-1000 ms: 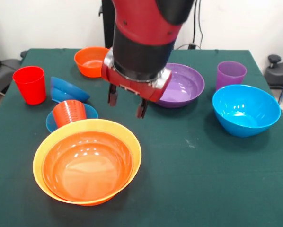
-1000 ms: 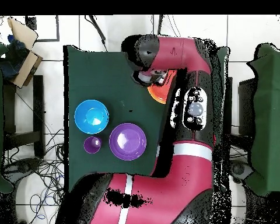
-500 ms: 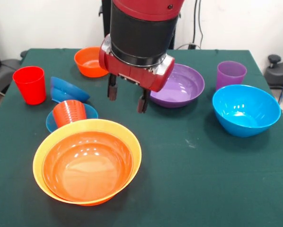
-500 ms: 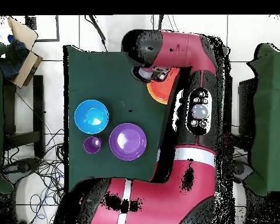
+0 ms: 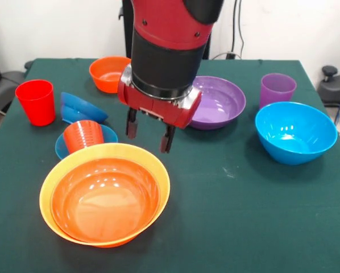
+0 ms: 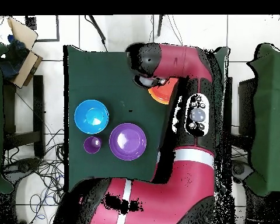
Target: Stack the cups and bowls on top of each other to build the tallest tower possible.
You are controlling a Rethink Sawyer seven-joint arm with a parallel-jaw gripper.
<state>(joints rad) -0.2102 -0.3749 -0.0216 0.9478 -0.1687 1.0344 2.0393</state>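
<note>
Only the red-orange bowl sits nested in the yellow-orange bowl at lower left, so the tower is barely begun; the gripper hangs open and empty above its far rim, other pieces loose.

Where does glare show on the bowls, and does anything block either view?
Front view: white highlights speckle the red-orange bowl and the purple bowl; the open gripper stays sharp. Overhead view: the arm hides most of the tower's side of the table.
</note>
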